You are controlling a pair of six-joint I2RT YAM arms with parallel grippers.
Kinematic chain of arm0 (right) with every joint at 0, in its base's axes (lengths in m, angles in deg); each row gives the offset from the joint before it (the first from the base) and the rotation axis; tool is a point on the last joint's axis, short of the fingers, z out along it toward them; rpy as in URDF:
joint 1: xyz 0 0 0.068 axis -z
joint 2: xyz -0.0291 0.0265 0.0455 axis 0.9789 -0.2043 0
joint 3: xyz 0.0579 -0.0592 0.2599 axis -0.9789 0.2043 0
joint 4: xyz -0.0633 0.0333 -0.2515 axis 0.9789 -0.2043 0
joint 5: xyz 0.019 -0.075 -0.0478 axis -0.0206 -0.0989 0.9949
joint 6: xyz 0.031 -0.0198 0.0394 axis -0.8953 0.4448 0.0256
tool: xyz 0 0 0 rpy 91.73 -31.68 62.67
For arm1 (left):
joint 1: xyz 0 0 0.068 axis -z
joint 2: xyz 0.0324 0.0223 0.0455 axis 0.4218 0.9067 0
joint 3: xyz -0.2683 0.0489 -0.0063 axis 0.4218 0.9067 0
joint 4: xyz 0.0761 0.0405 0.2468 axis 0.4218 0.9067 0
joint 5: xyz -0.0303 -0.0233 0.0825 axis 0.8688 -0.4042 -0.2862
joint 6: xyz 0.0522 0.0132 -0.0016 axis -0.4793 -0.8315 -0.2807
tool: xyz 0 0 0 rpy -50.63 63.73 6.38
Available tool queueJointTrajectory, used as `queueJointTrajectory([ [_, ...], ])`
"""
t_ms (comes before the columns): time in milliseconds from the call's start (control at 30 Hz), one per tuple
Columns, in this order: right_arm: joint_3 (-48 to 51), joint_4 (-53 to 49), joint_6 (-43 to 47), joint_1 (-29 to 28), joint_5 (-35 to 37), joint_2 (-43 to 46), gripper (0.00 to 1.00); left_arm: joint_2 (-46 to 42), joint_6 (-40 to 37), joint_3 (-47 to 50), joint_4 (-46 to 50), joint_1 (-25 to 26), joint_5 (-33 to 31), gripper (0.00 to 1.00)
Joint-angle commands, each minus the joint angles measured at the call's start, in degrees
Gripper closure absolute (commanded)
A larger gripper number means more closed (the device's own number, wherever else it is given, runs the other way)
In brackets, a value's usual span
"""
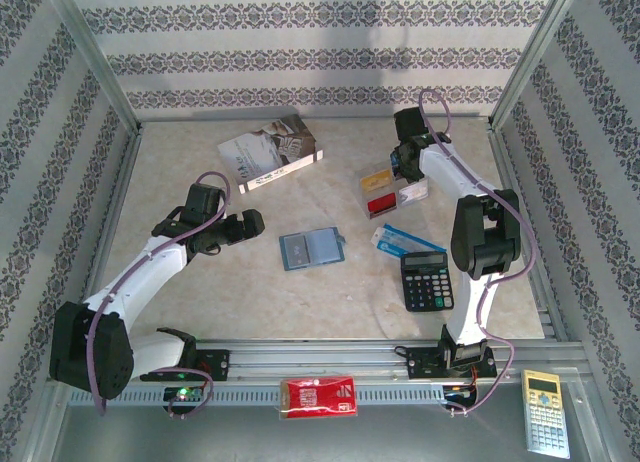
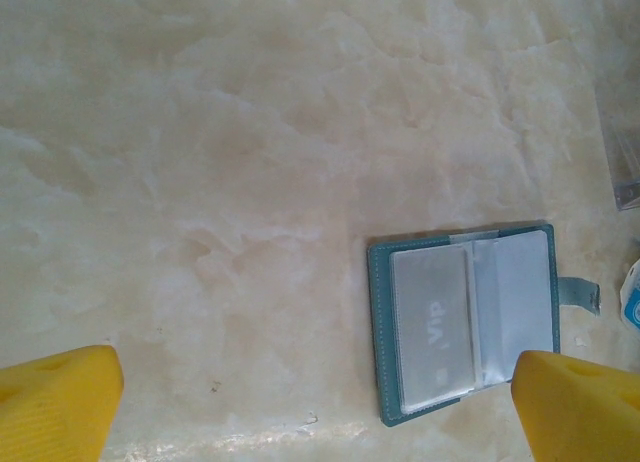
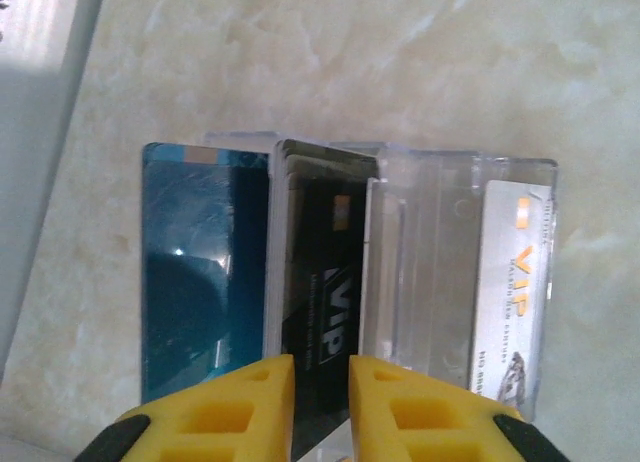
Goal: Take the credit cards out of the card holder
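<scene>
Card holder point(image 1: 311, 249) lies open and flat mid-surface point(image 1: 250, 302), between the two arms; its strap tab point(image 2: 580, 294) sticks out on one side; from the left wrist camera a silver card point(image 2: 432, 327) marked VIP sits in one clear pocket, and the other pocket is too hazy to read. Left hand point(image 1: 255, 222) hangs just left of the holder, not touching it; its yellow fingers point(image 2: 55, 402) are spread wide, nothing between them. Right hand point(image 1: 404, 164) is at the far right over a clear box point(image 1: 410, 192), well apart from the holder. In the right wrist camera the right hand's fingers point(image 3: 250, 407) are nearly pressed together with a narrow gap, over the near edge of a black card point(image 3: 320, 282) marked VIP; cannot tell if they actually grip it. A blue card point(image 3: 205, 272) stands left of the black card and a white card point(image 3: 512, 282) right of it, all in the clear box. Book point(image 1: 270, 152) lies far left of the box; black calculator point(image 1: 427, 280) sits near right, beside a blue-white packet point(image 1: 400, 244).
</scene>
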Motion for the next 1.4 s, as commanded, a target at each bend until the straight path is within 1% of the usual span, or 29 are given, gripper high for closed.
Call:
queueJointTrajectory([
  [0, -1.5, 1.8, 2.2, 0.6, -1.9, -0.5, 0.77, 0.4, 0.4, 0.2, -0.7, -0.5, 0.1, 0.0],
  [233, -2.1, 5.0, 5.8, 1.0, -5.8, -1.5, 0.78, 0.4, 0.3, 0.0, -0.7, -0.5, 0.1, 0.0],
  [433, -0.7, 3.9, 8.1, 0.9, -2.1, 1.6, 0.77, 0.2, 0.2, 0.0, -0.3, -0.5, 0.1, 0.0],
  [467, -0.5, 3.5, 8.7, 1.1, -1.6, 2.3, 0.76, 0.1, 0.1, 0.0, -0.3, -0.5, 0.1, 0.0],
  [600, 2.6, 2.4, 9.8, 1.6, -0.1, 5.2, 0.66, 0.0, 0.1, 0.0, -0.3, -0.5, 0.0, 0.0],
  [733, 7.1, 2.9, 10.2, 2.7, -0.1, 7.3, 0.54, 0.3, 0.4, 0.3, -0.8, -0.5, 0.2, 0.0],
  [833, 8.8, 3.9, 10.8, 3.4, -2.4, 7.0, 0.47, 0.4, 0.3, 0.2, -0.7, -0.5, 0.3, 0.0],
  [967, 8.3, 5.6, 12.3, 4.0, -6.9, 4.9, 0.43, 0.4, 0.4, 0.1, -0.7, -0.5, 0.4, 0.0],
  [1133, 6.8, 8.1, 13.6, 4.0, -11.0, 2.8, 0.44, 0.3, 0.5, 0.1, -0.6, -0.5, 0.3, 0.0],
  [1200, 6.5, 9.8, 14.2, 3.9, -12.7, 2.3, 0.45, 0.3, 0.5, 0.2, -0.5, -0.5, 0.3, 0.0],
  [1267, 6.0, 11.2, 15.1, 3.9, -14.3, 2.1, 0.48, 0.3, 0.6, 0.2, -0.5, -0.5, 0.3, 0.0],
  [1367, 5.9, 11.9, 16.1, 3.2, -13.1, 2.9, 0.5, 0.3, 0.6, 0.1, -0.5, -0.5, 0.4, 0.0],
])
